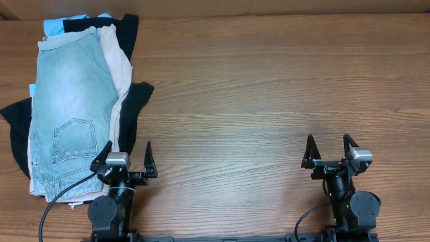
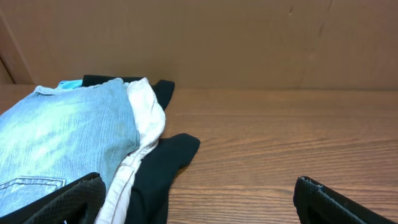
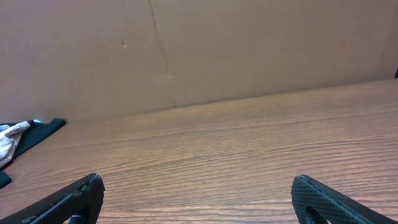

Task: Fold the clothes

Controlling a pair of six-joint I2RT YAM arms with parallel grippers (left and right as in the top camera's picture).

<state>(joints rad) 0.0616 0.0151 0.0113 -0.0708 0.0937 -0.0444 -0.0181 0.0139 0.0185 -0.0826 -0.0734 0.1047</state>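
A pile of clothes lies at the table's left side. Light-wash denim shorts (image 1: 69, 107) lie on top, with a stitched back pocket toward the front. Beige shorts (image 1: 119, 70), black pieces (image 1: 138, 101) and a sky-blue piece (image 1: 55, 25) lie under them. The left wrist view shows the denim shorts (image 2: 56, 137), the beige shorts (image 2: 146, 115) and a black piece (image 2: 165, 165). My left gripper (image 1: 125, 156) is open and empty at the front, next to the pile's near right corner. My right gripper (image 1: 330, 150) is open and empty at the front right, over bare wood.
The wooden table (image 1: 269, 94) stretches from the pile to the right edge. A brown cardboard wall (image 3: 199, 50) stands along the far side. The black piece's corner (image 3: 31, 134) shows at the far left of the right wrist view.
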